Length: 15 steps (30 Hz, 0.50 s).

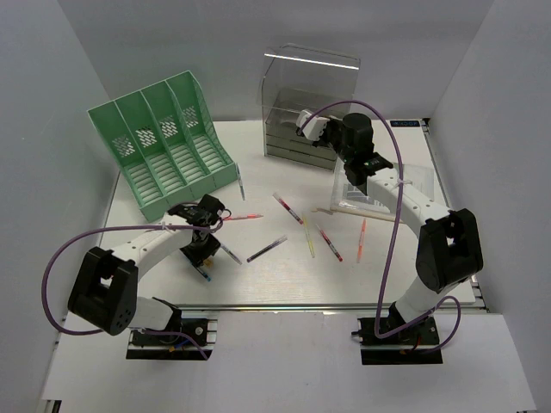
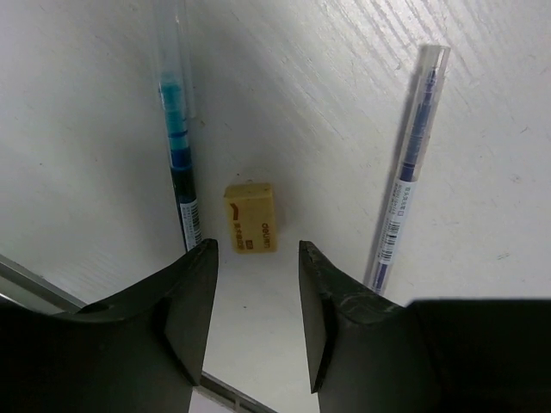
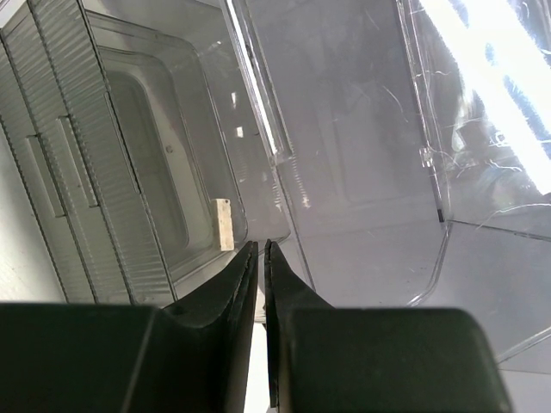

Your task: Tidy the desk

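Observation:
The white desk [image 1: 284,280] holds several scattered pens. My left gripper [image 1: 205,255] is open just above the desk; in the left wrist view [image 2: 256,249] its jaws stand apart in front of a small yellow eraser [image 2: 250,219]. The eraser lies between a blue pen [image 2: 176,129] and a dark blue pen [image 2: 409,163], touching neither finger. My right gripper [image 1: 303,127] is at the front of the clear drawer box [image 1: 310,103]. In the right wrist view [image 3: 260,245] its jaws are shut and empty, over a clear drawer with a small beige block [image 3: 224,224] in it.
A green file rack [image 1: 168,142] stands at the back left. A clear tray [image 1: 379,185] lies on the desk by the right arm. Red [image 1: 288,207], yellow [image 1: 308,239], orange [image 1: 362,239] and dark [image 1: 267,249] pens lie mid-desk. A silver rail [image 1: 284,304] runs along the near edge.

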### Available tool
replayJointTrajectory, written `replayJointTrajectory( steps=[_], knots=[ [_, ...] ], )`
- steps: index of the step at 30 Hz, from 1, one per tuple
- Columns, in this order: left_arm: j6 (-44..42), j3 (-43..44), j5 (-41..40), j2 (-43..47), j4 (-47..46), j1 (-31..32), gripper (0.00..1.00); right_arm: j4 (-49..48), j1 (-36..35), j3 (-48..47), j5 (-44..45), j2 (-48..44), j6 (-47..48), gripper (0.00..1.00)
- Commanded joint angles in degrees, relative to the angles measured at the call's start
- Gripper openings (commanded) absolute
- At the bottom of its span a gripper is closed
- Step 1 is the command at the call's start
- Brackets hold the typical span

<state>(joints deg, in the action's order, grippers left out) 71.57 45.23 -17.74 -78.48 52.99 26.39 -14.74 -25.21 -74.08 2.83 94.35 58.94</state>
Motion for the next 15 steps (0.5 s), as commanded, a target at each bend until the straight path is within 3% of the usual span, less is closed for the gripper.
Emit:
replayJointTrajectory(
  steps=[1,15],
  knots=[
    [0.68,-0.58,-1.34,0.34,-2.37,0.06,0.52,-3.89,0.96,-0.27,1.12,-0.92,-0.14,0.13],
    [0.68,-3.66,-1.60,-1.85,-5.27,0.06,0.54,-4.33,1.13,0.52,0.86,-1.53,0.30,0.13]
  ],
)
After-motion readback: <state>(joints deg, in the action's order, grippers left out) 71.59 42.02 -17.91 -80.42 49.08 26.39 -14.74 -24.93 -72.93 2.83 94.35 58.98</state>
